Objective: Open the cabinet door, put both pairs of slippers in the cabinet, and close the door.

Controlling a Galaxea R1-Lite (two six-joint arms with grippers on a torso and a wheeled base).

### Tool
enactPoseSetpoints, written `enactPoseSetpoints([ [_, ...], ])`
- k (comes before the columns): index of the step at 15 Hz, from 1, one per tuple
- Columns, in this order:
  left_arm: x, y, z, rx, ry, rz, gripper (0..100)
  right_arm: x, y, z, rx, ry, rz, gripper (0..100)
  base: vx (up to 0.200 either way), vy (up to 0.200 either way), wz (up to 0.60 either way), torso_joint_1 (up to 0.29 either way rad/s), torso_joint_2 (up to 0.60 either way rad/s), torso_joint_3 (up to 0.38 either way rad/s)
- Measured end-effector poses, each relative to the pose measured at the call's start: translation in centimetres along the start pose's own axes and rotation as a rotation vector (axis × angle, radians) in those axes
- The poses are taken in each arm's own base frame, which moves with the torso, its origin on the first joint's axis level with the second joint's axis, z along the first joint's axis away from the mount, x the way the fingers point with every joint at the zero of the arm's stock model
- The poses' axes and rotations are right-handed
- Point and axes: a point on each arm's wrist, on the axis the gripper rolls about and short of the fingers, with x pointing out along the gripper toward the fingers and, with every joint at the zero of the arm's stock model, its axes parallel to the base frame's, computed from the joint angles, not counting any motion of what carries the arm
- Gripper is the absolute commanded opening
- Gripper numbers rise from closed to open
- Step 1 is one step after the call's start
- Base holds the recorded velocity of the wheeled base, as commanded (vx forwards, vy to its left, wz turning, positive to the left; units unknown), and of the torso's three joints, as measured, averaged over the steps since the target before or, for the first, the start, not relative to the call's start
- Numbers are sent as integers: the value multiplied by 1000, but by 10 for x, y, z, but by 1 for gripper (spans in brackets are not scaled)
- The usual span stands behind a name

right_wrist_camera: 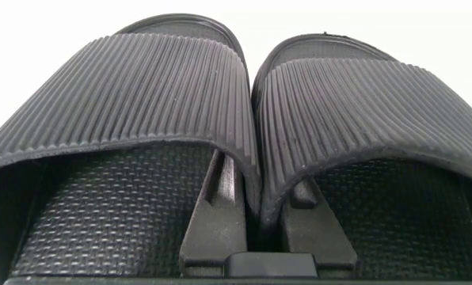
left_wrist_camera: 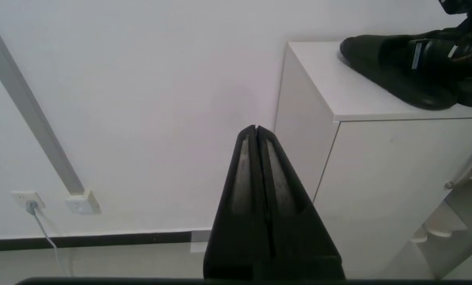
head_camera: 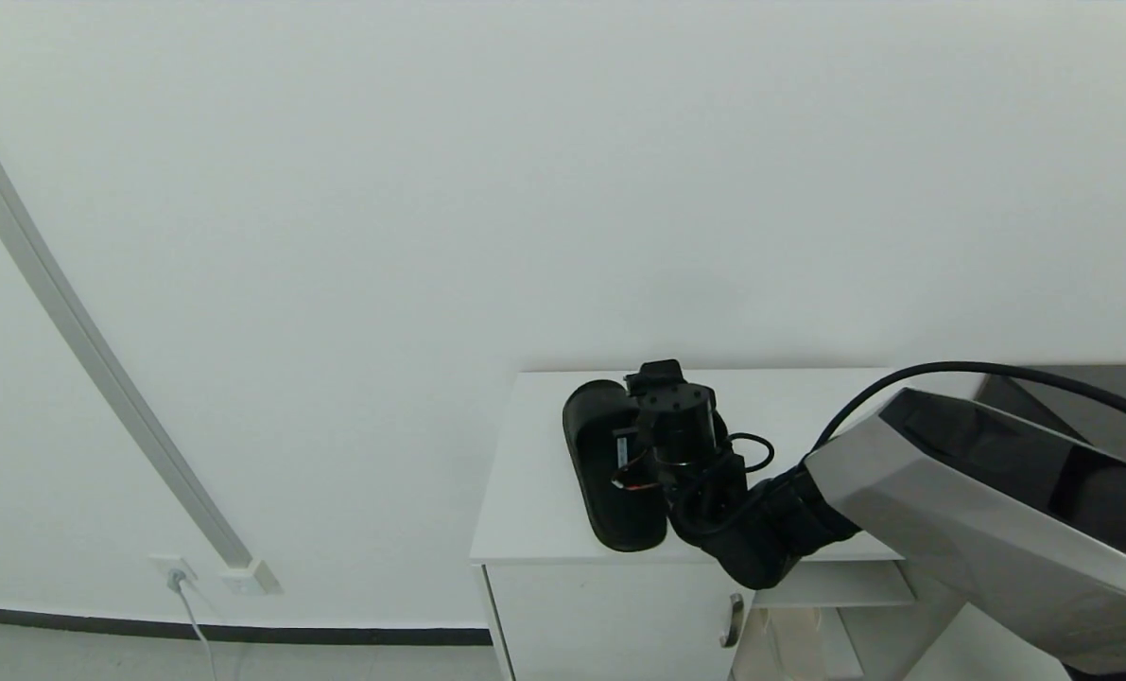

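Lying lengthwise toward the wall (head_camera: 525, 189), slippers (head_camera: 610, 473) are pinched between the right fingers (right_wrist_camera: 215, 212).

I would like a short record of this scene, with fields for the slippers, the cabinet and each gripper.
Slippers: black slippers, one pair, side by side on top of the cabinet, not yet inside.
Cabinet: white cabinet against the wall; door handle on its front; shelves show beside that door.
Right gripper: right gripper at the slippers, one of its fingers under each strap, the slippers' inner sides clamped between them.
Left gripper: left gripper shut, empty, apart from the cabinet, on its left side.
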Motion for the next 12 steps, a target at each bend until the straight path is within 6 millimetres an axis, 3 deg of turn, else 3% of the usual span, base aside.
enactPoseSetpoints([
  [3, 0, 0, 0, 0, 0, 0, 0, -9, -1, 10, 1, -9, 6, 0, 0, 0, 0, 0, 0, 0],
  [6, 0, 0, 0, 1, 0, 0, 0, -32, -7, 26, -17, -20, 29, 0, 0, 0, 0, 0, 0, 0],
  [12, 0, 0, 0, 5, 1, -1, 0, -116, -44, 50, -46, 20, 229, 0, 0, 0, 0, 0, 0, 0],
])
